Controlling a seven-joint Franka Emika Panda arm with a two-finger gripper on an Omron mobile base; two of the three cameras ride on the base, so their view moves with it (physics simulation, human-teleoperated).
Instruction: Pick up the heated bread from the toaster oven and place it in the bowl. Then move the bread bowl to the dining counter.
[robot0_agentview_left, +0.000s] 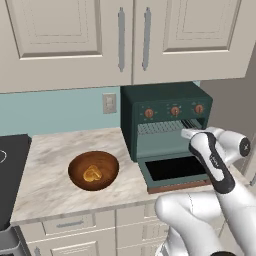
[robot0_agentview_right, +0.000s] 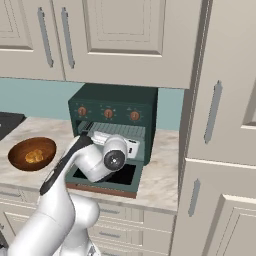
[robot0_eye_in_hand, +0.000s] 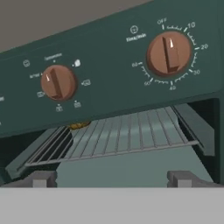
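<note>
The dark green toaster oven (robot0_agentview_left: 165, 107) stands on the marble worktop with its door (robot0_agentview_left: 175, 170) dropped open. In the hand view a small yellowish bread lump (robot0_eye_in_hand: 79, 125) peeks out at the back of the wire rack (robot0_eye_in_hand: 118, 138), mostly hidden under the control panel. My gripper (robot0_eye_in_hand: 113, 179) hovers just in front of the oven mouth (robot0_agentview_left: 184, 131), open, with nothing between its fingers. Left of the oven sits the brown wooden bowl (robot0_agentview_left: 75, 167), which holds a golden-orange knotted bread piece (robot0_agentview_left: 92, 173). The same bowl (robot0_agentview_right: 17, 150) appears at the far left of the right base view.
A black stove (robot0_agentview_left: 10, 165) borders the worktop on the left. Cream wall cabinets (robot0_agentview_left: 65, 40) hang above, and a tall cabinet (robot0_agentview_right: 220, 150) closes the right side. Three copper knobs (robot0_eye_in_hand: 168, 53) sit above the rack. Bare marble (robot0_agentview_left: 50, 150) lies around the bowl.
</note>
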